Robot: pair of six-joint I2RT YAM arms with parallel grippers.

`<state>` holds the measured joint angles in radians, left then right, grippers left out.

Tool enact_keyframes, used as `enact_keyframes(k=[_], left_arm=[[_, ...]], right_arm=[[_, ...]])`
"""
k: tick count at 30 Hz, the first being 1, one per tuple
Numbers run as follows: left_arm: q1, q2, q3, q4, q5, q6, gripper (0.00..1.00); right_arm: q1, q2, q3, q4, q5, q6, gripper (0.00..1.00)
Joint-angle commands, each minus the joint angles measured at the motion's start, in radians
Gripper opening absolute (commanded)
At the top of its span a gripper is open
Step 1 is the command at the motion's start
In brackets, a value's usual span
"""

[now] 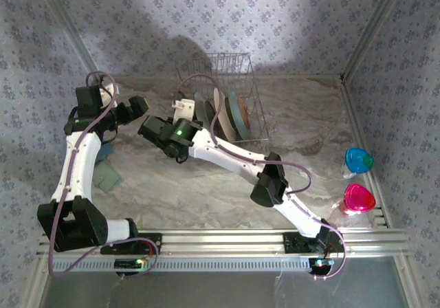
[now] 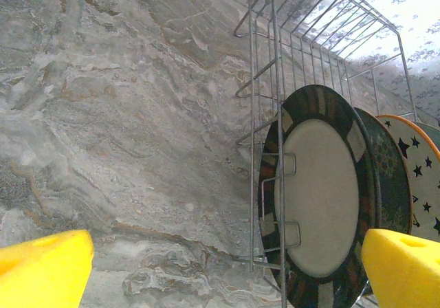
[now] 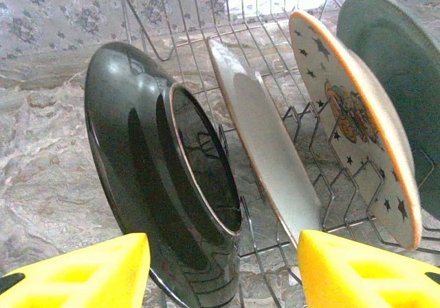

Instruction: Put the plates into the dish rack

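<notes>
1. Top external view: the dish rack (image 1: 234, 64) at twelve o'clock holds several plates (image 1: 227, 115) upright; a stray nudge could shove its light wire frame.
2. The right gripper (image 3: 220, 273), released and empty, hangs just beside the brown-striped plate (image 3: 158, 177); a sideways swing could topple it.
3. The left gripper (image 2: 223, 273), spread and likewise empty, faces that plate.
4. Blue cup (image 1: 359, 160) and pink cup (image 1: 357, 199) stand at three o'clock, well clear.

Both arms reach forward with elbows bent and wrists angled inward; the left gripper (image 2: 223, 273) has jaws spread wide apart, the right gripper only partly open.
</notes>
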<state>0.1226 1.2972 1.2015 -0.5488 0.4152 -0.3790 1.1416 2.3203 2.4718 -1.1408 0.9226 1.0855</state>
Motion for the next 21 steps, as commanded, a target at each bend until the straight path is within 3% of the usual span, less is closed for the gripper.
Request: enact_keyframes(k=[1,13,19,21], left_arm=[[0.006,0.0,-0.005,0.007,0.008,-0.002,0.99],[0.007,-0.002,-0.005,0.006,-0.001,0.004,0.99],[0.006,-0.006,-0.005,0.012,-0.001,0.015,1.0],[0.006,-0.006,-0.003,0.015,-0.001,0.017,0.99]], right_arm=[[0.012,-0.068,-0.019,0.013,0.006,0.01,0.6],[-0.01,-0.282,-0.173,0.059,0.003,-0.115,0.64],[-0.101,-0.519,-0.442,0.096,-0.067,-0.216,0.76],[-0.143,-0.635,-0.583,0.149,-0.101,-0.258,0.86]])
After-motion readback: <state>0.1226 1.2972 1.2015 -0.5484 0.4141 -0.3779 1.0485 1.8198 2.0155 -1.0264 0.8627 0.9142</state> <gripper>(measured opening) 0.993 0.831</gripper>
